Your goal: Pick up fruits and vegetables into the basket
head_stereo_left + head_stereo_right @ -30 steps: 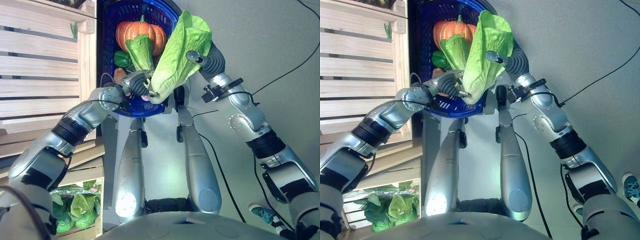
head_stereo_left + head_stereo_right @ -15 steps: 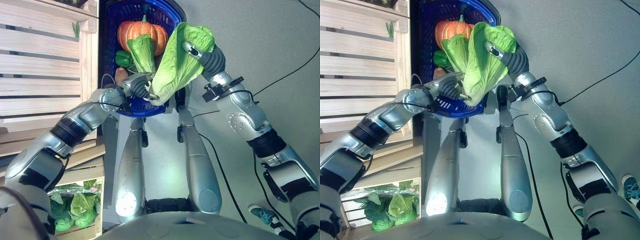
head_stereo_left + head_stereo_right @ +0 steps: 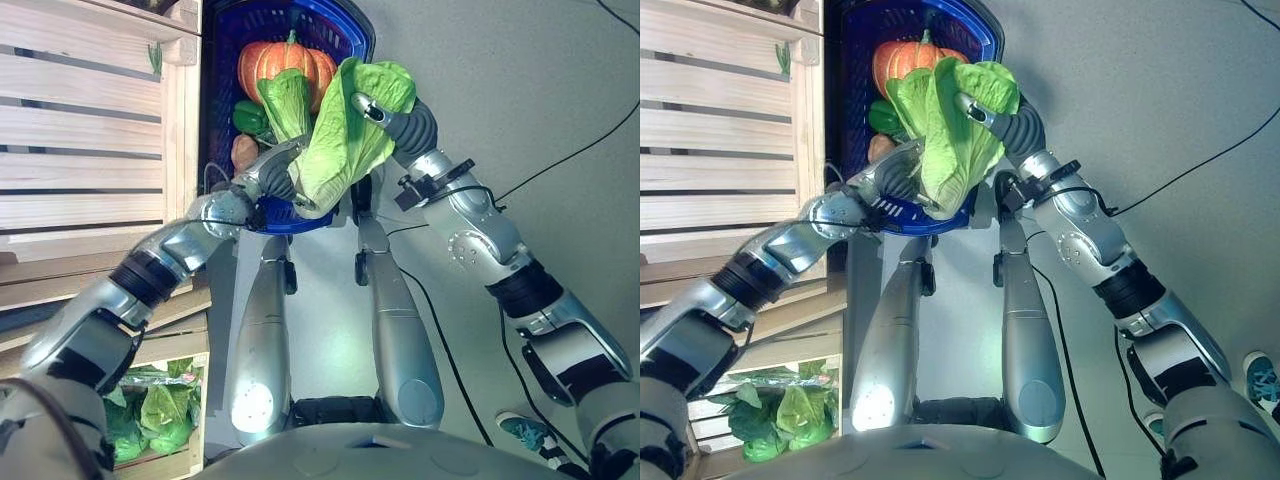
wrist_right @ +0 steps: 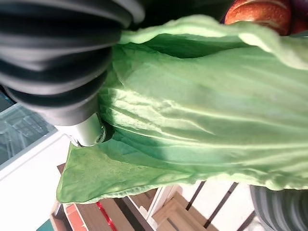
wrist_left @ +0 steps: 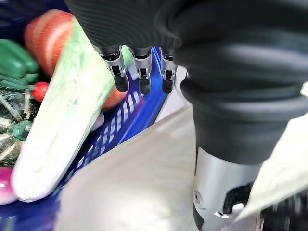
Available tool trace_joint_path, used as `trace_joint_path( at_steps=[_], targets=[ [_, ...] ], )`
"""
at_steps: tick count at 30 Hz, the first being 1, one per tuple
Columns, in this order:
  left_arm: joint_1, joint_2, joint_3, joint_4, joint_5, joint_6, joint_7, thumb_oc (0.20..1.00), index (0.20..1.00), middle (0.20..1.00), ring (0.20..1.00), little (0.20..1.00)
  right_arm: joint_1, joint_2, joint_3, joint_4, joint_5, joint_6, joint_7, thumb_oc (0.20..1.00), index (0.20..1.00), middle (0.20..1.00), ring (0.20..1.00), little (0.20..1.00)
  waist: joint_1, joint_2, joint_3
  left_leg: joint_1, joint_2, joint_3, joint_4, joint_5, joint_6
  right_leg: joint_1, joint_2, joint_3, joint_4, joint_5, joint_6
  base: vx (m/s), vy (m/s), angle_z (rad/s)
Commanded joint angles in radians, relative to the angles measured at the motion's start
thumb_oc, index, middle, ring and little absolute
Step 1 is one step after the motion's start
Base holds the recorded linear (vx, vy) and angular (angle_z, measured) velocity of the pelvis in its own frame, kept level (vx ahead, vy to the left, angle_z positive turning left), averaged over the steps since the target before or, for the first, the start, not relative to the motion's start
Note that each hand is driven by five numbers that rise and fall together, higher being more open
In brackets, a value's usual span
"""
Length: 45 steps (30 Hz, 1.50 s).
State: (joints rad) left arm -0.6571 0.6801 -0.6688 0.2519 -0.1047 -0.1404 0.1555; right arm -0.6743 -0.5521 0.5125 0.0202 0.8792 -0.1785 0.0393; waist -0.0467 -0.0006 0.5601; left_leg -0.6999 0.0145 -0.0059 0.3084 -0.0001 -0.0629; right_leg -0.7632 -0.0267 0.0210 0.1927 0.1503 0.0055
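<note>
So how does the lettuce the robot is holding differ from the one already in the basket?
The held lettuce is larger and is gripped above the basket's near rim by the right hand. The smaller lettuce lies untouched inside the basket against the pumpkin. Both are pale green and leafy.

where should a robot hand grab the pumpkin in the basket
Over its rounded top, from above, fingers spread into the ribs around the stem. The pumpkin sits at the far end of the blue basket, walls close beside it and a lettuce leaning on its near side.
</note>
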Motion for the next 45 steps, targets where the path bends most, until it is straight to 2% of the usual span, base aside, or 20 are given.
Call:
trace_joint_path(
  at_steps=[1, 3, 9, 12, 20, 27, 34, 45],
  targets=[
    [0.03, -0.072, 0.156, -0.046, -0.141, -0.165, 0.166, 1.0, 1.0, 1.0, 1.0, 1.0, 0.041, 0.069, -0.009, -0.113, -0.037, -0.041, 0.021, 0.2, 0.2, 0.2, 0.2, 0.2, 0.009, 0.012, -0.04, 0.01, -0.052, 0.014, -0.137, 0.077, 0.025, 0.055, 0.037, -0.084, 0.077, -0.133, 0.069, 0.01, -0.035, 0.0],
    [0.059, -0.104, 0.213, -0.038, -0.16, -0.206, 0.21, 1.0, 1.0, 1.0, 1.0, 1.0, 0.054, 0.089, -0.037, -0.106, -0.056, -0.043, 0.012, 0.2, 0.2, 0.2, 0.2, 0.2, 0.013, 0.007, -0.04, 0.014, -0.054, 0.008, -0.136, 0.074, 0.025, 0.061, 0.04, -0.084, 0.079, -0.138, 0.067, 0.01, -0.038, 0.0],
    [0.111, -0.173, 0.354, -0.049, -0.244, -0.259, 0.27, 1.0, 1.0, 1.0, 1.0, 1.0, 0.084, 0.105, -0.112, -0.112, -0.099, -0.009, -0.02, 0.2, 0.2, 0.2, 0.2, 0.2, 0.016, -0.001, -0.04, 0.017, -0.061, -0.004, -0.126, 0.071, 0.024, 0.063, 0.047, -0.082, 0.091, -0.147, 0.06, 0.01, -0.013, 0.03],
    [0.118, -0.195, 0.407, -0.035, -0.249, -0.267, 0.291, 1.0, 1.0, 1.0, 1.0, 1.0, 0.093, 0.107, -0.143, -0.106, -0.113, 0.009, -0.033, 0.2, 0.2, 0.2, 0.2, 0.2, 0.014, -0.003, -0.04, 0.019, -0.062, -0.006, -0.119, 0.065, 0.024, 0.064, 0.049, -0.081, 0.1, -0.156, 0.054, 0.0, 0.0, 0.0],
    [0.098, -0.188, 0.486, 0.037, -0.222, -0.255, 0.363, 1.0, 1.0, 1.0, 1.0, 1.0, 0.109, 0.08, -0.213, -0.067, -0.161, 0.021, -0.065, 0.2, 0.2, 0.2, 0.2, 0.2, 0.002, -0.001, -0.04, 0.023, -0.062, -0.004, -0.105, 0.059, 0.021, 0.065, 0.052, -0.075, 0.119, -0.171, 0.046, 0.01, 0.018, -0.01],
    [0.073, -0.176, 0.504, 0.129, -0.203, -0.241, 0.395, 1.0, 1.0, 1.0, 1.0, 1.0, 0.109, 0.064, -0.238, -0.025, -0.201, 0.0, -0.091, 0.2, 0.2, 0.2, 0.2, 0.2, -0.009, 0.003, -0.04, 0.026, -0.062, -0.002, -0.095, 0.054, 0.02, 0.063, 0.053, -0.069, 0.13, -0.176, 0.045, 0.01, 0.03, -0.01],
    [0.051, -0.169, 0.474, 0.205, -0.161, -0.235, 0.406, 1.0, 1.0, 1.0, 1.0, 1.0, 0.071, 0.062, -0.223, 0.032, -0.221, -0.02, -0.128, 0.2, 0.2, 0.2, 0.2, 0.2, -0.007, 0.012, -0.04, 0.019, -0.065, -0.003, -0.083, 0.053, 0.019, 0.056, 0.049, -0.068, 0.135, -0.177, 0.045, 0.0, 0.009, -0.02],
    [-0.036, -0.169, 0.396, 0.299, -0.191, -0.259, 0.349, 1.0, 1.0, 1.0, 1.0, 1.0, -0.183, 0.076, -0.132, 0.29, -0.222, 0.061, -0.156, 0.2, 0.2, 0.2, 0.2, 0.2, 0.042, 0.045, -0.04, 0.002, -0.075, -0.022, -0.062, 0.052, 0.016, 0.045, 0.03, -0.089, 0.148, -0.18, 0.042, 0.0, 0.0, 0.0]
  ],
)
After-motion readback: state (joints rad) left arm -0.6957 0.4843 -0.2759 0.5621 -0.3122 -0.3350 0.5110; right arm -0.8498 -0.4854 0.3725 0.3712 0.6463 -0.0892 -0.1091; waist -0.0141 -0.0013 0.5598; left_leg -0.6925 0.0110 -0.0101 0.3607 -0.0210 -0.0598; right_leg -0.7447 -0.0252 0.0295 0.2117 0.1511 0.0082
